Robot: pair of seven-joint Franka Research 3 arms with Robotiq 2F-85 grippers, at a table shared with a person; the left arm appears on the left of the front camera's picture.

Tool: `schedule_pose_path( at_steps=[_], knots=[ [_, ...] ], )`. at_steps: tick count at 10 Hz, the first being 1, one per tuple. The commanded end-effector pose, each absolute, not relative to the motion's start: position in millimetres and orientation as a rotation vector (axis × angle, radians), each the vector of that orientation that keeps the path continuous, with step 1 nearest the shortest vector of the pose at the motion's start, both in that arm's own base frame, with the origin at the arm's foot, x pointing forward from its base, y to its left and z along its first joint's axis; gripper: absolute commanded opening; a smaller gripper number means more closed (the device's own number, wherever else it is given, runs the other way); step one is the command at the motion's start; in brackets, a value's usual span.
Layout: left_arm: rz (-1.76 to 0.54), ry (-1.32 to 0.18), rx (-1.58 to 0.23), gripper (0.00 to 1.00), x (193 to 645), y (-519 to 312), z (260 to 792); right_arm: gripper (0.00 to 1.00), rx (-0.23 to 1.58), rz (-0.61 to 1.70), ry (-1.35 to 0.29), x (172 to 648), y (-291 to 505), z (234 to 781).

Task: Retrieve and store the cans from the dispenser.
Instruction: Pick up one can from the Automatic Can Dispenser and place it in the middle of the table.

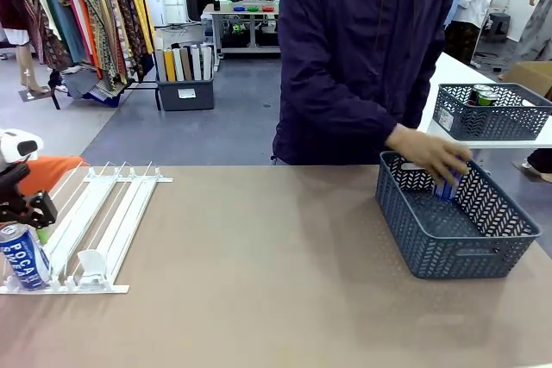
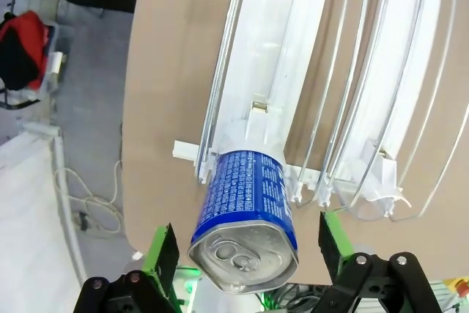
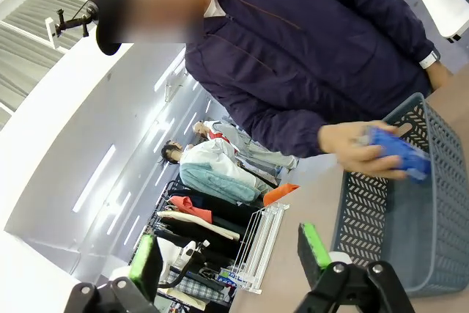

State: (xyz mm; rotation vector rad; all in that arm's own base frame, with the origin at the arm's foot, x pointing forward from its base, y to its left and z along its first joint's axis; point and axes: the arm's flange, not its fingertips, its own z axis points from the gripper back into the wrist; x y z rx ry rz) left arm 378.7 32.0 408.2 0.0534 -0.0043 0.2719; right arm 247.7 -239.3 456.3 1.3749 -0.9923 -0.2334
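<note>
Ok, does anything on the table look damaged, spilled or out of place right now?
Only the blue can at the front end of the dispenser: in the left wrist view its silver rim looks angular rather than round, possibly dented. Its lean fits the dispenser's slope. Nothing looks spilled.

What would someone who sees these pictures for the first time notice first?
A blue can stands at the near end of the white rack, at the left of the table, and the robot's left hand is open on either side of it. At the right, the person's hand holds a second blue can just inside the grey basket.
</note>
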Motion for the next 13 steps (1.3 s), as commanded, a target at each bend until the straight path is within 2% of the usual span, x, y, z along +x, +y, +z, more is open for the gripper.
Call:
schedule_pose_path(
  at_steps=[1, 2, 3, 11, 13],
  knots=[
    [0.291, -0.013, 0.046, 1.00, 379.9, 32.1, 407.4, 1.00, 1.394, -0.248, -1.008, 249.6, -238.5, 462.1],
    [0.296, -0.013, 0.042, 0.55, 379.2, 32.2, 407.8, 1.00, 1.394, -0.248, -1.008, 249.6, -238.5, 462.1],
    [0.293, -0.007, 0.032, 0.00, 380.0, 31.9, 408.3, 1.00, 1.394, -0.248, -1.008, 249.6, -238.5, 462.1],
    [0.301, -0.035, 0.005, 0.00, 379.1, 34.8, 411.0, 1.00, 1.394, -0.248, -1.008, 249.6, -238.5, 462.1],
    [0.307, -0.093, -0.013, 0.00, 375.1, 36.0, 430.8, 1.00, 1.394, -0.248, -1.008, 249.6, -238.5, 462.1]
  ],
)
